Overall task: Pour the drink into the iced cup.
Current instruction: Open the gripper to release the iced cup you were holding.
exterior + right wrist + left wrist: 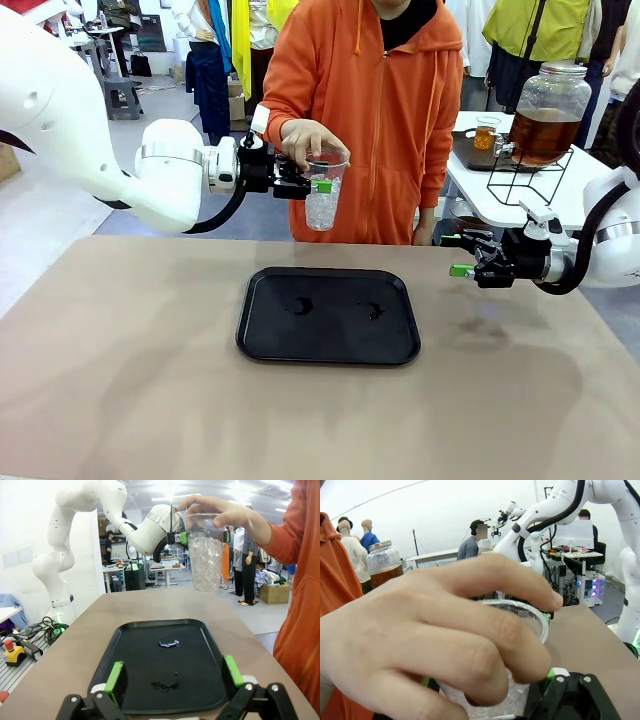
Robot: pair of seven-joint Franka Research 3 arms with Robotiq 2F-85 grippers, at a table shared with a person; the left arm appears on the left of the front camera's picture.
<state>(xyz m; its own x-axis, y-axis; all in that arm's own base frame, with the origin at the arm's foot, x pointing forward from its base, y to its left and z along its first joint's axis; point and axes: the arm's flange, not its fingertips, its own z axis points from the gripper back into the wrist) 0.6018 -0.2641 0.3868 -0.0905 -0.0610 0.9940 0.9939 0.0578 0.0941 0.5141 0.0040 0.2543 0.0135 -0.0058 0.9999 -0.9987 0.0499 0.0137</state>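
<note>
Above the black tray point(328, 315), the left gripper point(316, 186) brackets the iced cup point(323, 195); whether its pads clamp cannot be told, since the person's hand point(305, 140) grips the rim, apparently for a handover. The right gripper point(462, 255) waits spread beside the tray. The drink point(545, 135) sits in its dispenser jar point(550, 112), far beyond the tray.

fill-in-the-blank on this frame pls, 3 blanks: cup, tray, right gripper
1. The clear cup held up by the person's hand is filled with ____.
2. The black tray lies on the table directly ____ the raised cup.
3. The right gripper hovers with jaws ____, holding nothing.

Missing words: ice; below; open
</note>
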